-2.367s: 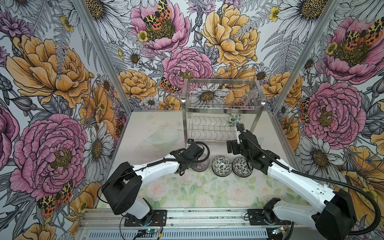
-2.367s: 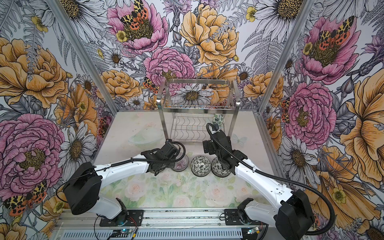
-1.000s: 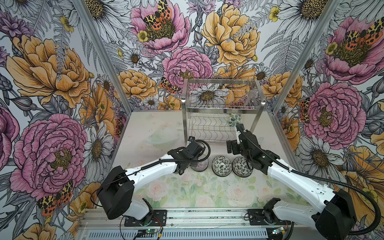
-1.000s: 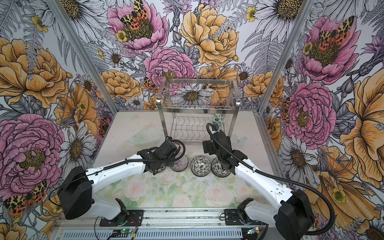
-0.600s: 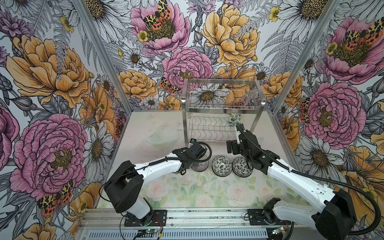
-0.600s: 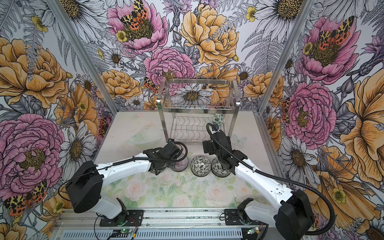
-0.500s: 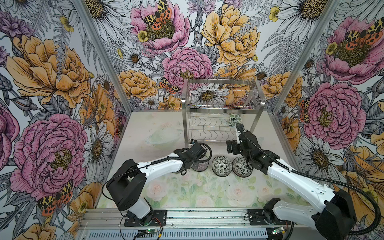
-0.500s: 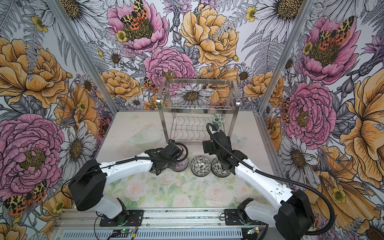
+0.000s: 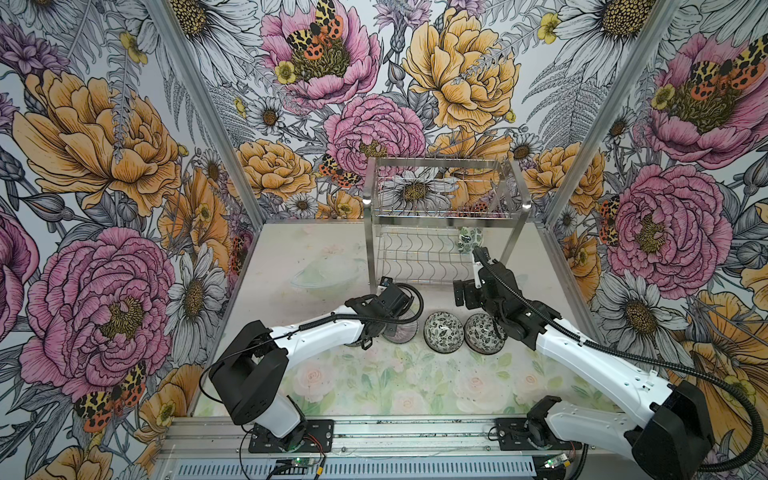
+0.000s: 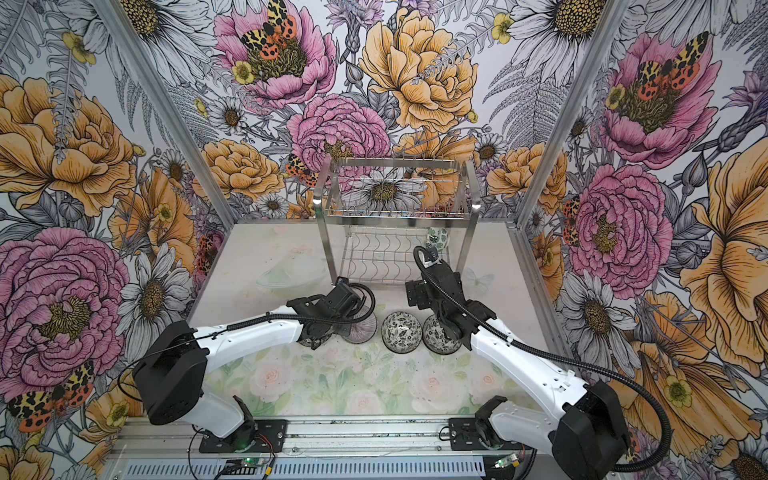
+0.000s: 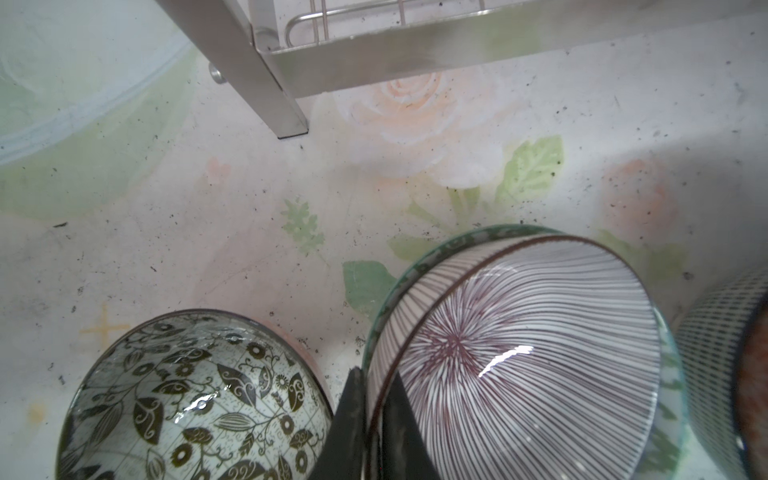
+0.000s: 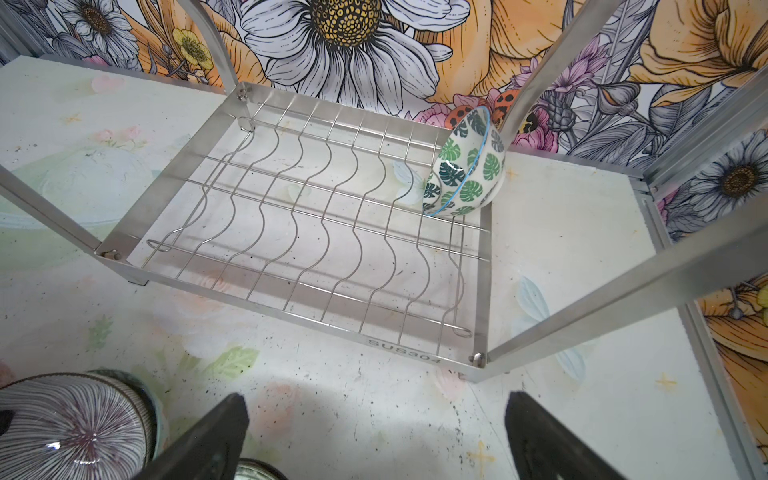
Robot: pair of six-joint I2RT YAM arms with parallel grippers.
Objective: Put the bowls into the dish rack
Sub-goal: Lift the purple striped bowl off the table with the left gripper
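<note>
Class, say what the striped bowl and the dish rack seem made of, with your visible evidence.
The striped bowl looks like glazed ceramic: glossy, with a sharp white glare on its painted lines. The dish rack is likely stainless steel: brushed bars, shiny wire, a SUS304 stamp on its front bar.

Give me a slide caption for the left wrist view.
Left gripper shut on the striped bowl at its rim, leaf-patterned bowl alongside, dish rack leg nearby.

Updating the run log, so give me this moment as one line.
left gripper: shut on striped bowl rim | right gripper: open, empty | dish rack: leaf bowl on lower shelf
</note>
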